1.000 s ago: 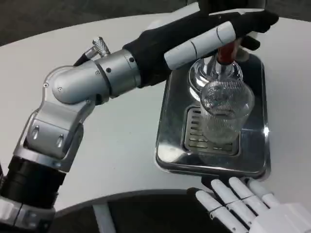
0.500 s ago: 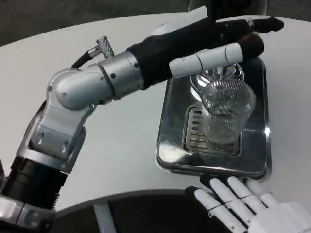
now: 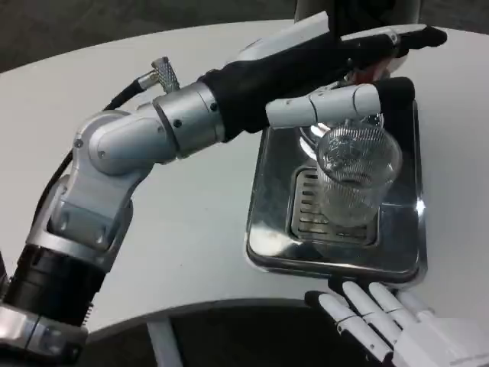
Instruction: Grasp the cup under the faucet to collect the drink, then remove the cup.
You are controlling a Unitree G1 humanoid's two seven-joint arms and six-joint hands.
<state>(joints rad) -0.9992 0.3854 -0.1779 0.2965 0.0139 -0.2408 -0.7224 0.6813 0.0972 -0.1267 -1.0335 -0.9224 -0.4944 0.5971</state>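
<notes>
A clear ribbed glass cup (image 3: 356,178) stands upright on the grate of a shiny metal drip tray (image 3: 273,229), below the dispenser's faucet. My left hand (image 3: 336,65) reaches across over the faucet, its fingers stretched out above the red tap piece (image 3: 370,70), one white finger lying just over the cup's rim. I cannot tell whether it presses the tap. My right hand (image 3: 390,325) lies open at the table's near edge, just in front of the tray, fingers apart and holding nothing.
The dark dispenser body (image 3: 359,14) rises behind the tray at the top. My left forearm (image 3: 153,130) spans the white table (image 3: 176,222) from the left. Bare tabletop lies left of the tray.
My left hand has sunk a little and shifted slightly over the faucet. My right hand has slid a little to the right along the table's near edge. The cup stays put.
</notes>
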